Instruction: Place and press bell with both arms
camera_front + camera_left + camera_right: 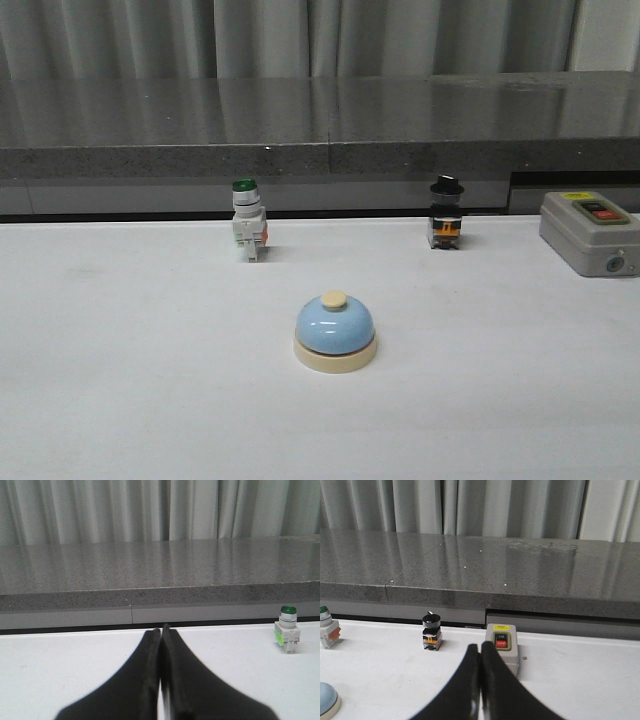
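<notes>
I see the bell (335, 333) upright on the white table (120, 380), in front of and between the green button (247, 220) and the black switch (446, 213), gray box (588, 232) far right. My left gripper (161, 630) and right gripper (480, 647) are both clenched, fingertips together, holding nothing.

The bell (335, 333) is light blue with a cream base and knob. One push-button (247, 231) has a green cap, the switch (446, 212) a black one.
</notes>
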You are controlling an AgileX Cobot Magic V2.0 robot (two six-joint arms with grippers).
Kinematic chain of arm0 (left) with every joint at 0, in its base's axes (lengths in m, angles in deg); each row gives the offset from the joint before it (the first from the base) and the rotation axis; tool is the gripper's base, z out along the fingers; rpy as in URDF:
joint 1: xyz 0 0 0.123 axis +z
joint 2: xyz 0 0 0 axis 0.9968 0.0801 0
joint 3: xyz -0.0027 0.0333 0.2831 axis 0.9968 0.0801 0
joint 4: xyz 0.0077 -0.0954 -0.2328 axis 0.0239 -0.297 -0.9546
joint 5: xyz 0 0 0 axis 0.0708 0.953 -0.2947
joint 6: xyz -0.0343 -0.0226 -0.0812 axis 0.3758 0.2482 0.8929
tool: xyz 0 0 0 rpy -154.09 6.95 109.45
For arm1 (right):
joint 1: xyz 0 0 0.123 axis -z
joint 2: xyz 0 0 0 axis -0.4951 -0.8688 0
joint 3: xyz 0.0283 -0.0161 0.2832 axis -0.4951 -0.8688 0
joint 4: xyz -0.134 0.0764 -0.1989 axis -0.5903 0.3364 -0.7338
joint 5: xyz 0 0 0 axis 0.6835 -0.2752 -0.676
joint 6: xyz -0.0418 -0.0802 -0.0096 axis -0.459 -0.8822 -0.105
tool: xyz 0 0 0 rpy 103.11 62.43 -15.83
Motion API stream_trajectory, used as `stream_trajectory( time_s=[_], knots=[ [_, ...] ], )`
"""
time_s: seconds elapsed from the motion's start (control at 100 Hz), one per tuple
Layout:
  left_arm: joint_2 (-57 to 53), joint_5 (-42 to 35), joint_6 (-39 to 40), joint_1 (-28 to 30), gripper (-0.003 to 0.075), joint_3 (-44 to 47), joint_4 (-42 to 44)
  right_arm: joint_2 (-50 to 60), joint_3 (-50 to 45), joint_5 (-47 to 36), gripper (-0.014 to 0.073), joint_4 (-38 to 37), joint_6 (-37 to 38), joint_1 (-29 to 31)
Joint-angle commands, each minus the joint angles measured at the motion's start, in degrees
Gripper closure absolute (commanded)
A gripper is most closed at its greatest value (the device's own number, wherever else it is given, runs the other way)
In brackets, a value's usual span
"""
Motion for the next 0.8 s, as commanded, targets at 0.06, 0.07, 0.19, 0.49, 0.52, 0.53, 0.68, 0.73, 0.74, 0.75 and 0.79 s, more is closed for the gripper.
stream_trajectory(
  time_s=[0.06,0.07,0.19,0.49,0.52,0.53,0.68,0.73,0.74,0.75,0.79],
  knots=[
    [-1.63,-4.86,0.58,0.03,0.0741,2.31,-0.80,1.76,-4.35,-10.24,0.0654,-0.44,-0.24,-0.10],
    [-1.63,-4.86,0.58,0.03,0.0741,2.31,-0.80,1.77,-4.57,-10.54,0.0654,-0.44,-0.24,-0.10],
    [-1.63,-4.86,0.58,0.03,0.0741,2.31,-0.80,1.77,-7.62,-13.37,0.0654,-0.44,-0.24,-0.10],
    [-1.63,-4.86,0.58,0.03,0.0741,2.31,-0.80,1.77,-7.50,-12.97,0.0654,-0.44,-0.24,-0.10],
    [-1.63,-4.86,0.58,0.03,0.0741,2.31,-0.80,1.77,-7.50,-12.97,0.0654,-0.44,-0.24,-0.10],
    [-1.63,-4.86,0.58,0.03,0.0741,2.31,-0.80,1.77,-7.50,-12.97,0.0654,-0.44,-0.24,-0.10],
    [-1.63,-4.86,0.58,0.03,0.0741,2.31,-0.80,1.77,-7.50,-12.97,0.0654,-0.44,-0.24,-0.10],
    [-1.63,-4.86,0.58,0.03,0.0741,2.31,-0.80,1.77,-7.50,-12.97,0.0654,-0.44,-0.24,-0.10],
    [-1.63,-4.86,0.58,0.03,0.0741,2.31,-0.80,1.77,-7.50,-12.97,0.0654,-0.44,-0.24,-0.10],
    [-1.63,-4.86,0.58,0.03,0.0741,2.31,-0.80,1.77,-7.50,-12.97,0.0654,-0.44,-0.24,-0.10],
    [-1.63,-4.86,0.58,0.03,0.0741,2.31,-0.80,1.77,-7.50,-12.97,0.0654,-0.44,-0.24,-0.10]
  ],
)
